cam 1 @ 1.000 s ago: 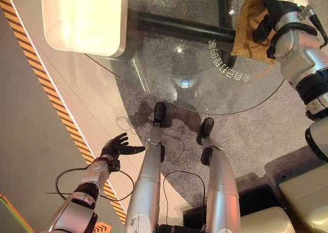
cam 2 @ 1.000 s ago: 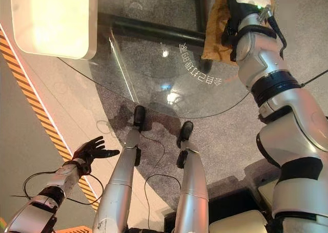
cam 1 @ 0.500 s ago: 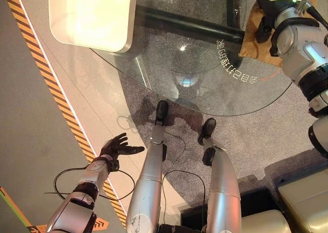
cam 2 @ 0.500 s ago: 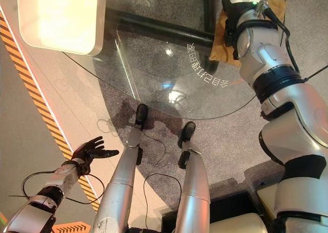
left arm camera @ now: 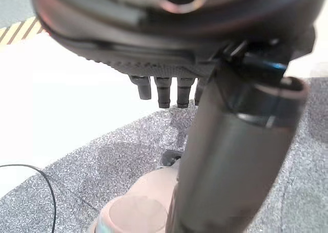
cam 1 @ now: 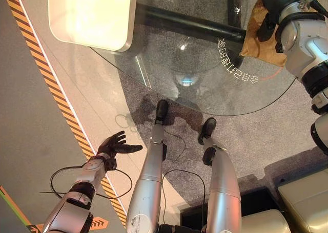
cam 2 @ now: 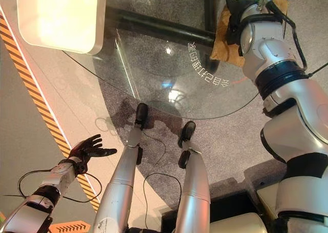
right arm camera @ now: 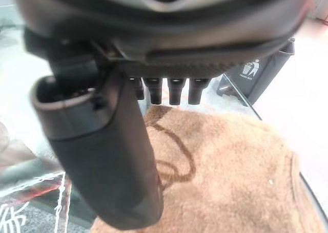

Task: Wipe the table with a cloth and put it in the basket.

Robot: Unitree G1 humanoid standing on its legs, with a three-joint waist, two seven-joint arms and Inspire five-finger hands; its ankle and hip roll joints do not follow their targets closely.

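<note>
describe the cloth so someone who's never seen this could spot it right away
Find the round glass table. At its far right edge, under the right hand, lies the cloth. It is the one soft tan thing there; the white basket sits at the opposite edge.

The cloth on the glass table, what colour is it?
Brown; the cloth shows best in the right wrist view.

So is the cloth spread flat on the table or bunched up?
Spread mostly flat: the brown cloth lies open on the glass table, with the right hand over it.
</note>
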